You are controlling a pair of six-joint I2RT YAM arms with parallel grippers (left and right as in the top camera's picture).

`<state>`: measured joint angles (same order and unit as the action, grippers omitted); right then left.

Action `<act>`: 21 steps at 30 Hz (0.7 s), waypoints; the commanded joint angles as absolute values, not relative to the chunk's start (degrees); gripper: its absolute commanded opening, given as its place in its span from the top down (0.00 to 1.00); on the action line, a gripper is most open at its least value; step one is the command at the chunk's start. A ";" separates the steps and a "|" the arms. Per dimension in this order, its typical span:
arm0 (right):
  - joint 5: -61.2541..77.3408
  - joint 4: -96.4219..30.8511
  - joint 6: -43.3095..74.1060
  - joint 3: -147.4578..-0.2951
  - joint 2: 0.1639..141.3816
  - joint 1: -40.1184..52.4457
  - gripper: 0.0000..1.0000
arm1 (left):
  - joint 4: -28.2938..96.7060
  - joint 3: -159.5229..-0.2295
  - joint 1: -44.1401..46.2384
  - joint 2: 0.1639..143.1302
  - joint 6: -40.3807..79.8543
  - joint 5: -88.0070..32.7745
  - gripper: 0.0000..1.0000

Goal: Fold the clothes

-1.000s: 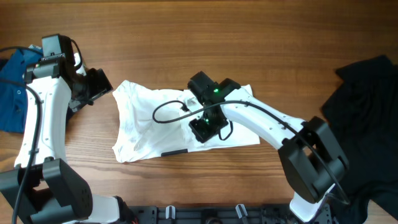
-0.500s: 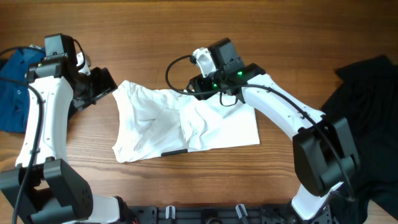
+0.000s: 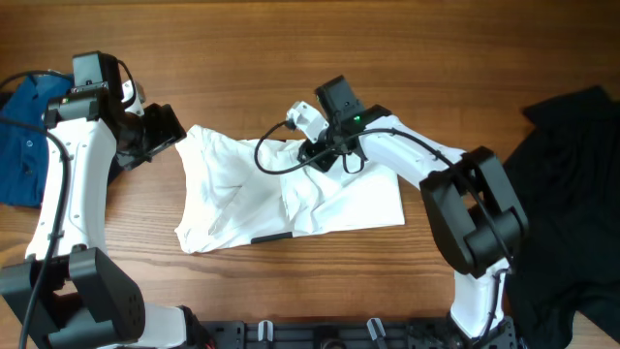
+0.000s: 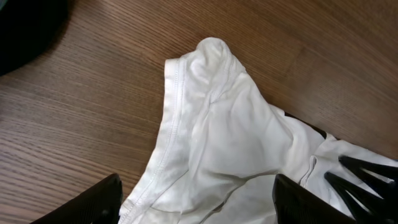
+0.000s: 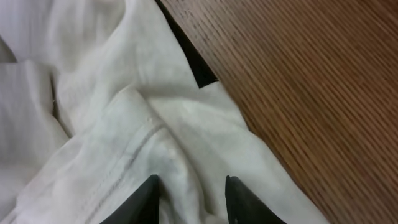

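Observation:
The white T-shirt (image 3: 329,199) lies crumpled in the middle of the wooden table, with a bit of its black print (image 3: 273,237) showing at the near edge. My left gripper (image 3: 167,134) is open and empty, just off the shirt's far left corner; in the left wrist view its fingers (image 4: 196,186) straddle the hemmed corner of the shirt (image 4: 236,124). My right gripper (image 3: 315,155) is at the shirt's far edge. In the right wrist view its fingers (image 5: 191,186) are part open around a raised ridge of the white fabric (image 5: 93,93), beside a black stripe (image 5: 193,56).
A blue garment (image 3: 19,136) lies at the left edge of the table and a black garment (image 3: 572,194) at the right edge. A dark equipment rail (image 3: 320,334) runs along the front edge.
My right gripper left the shirt's middle, went to its far edge, then shifted slightly left and down onto the fabric. The left gripper edged closer to the shirt's corner.

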<state>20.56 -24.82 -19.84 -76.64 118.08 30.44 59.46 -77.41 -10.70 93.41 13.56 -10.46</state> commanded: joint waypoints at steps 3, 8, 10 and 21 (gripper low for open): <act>19.29 -23.77 -20.73 -77.43 116.09 30.65 0.96 | 58.65 -77.06 -10.48 93.01 12.38 -11.29 0.23; 12.82 -22.55 -19.09 -77.43 111.48 30.65 0.96 | 58.46 -77.08 -10.48 93.01 12.38 -11.29 0.23; 9.76 -22.33 -16.38 -77.41 111.53 30.61 0.93 | 58.46 -77.06 -10.48 93.01 12.38 -11.27 0.23; 22.31 -47.62 -8.84 -77.17 110.56 35.07 0.51 | 59.75 -77.06 -10.48 93.01 12.36 -11.29 0.21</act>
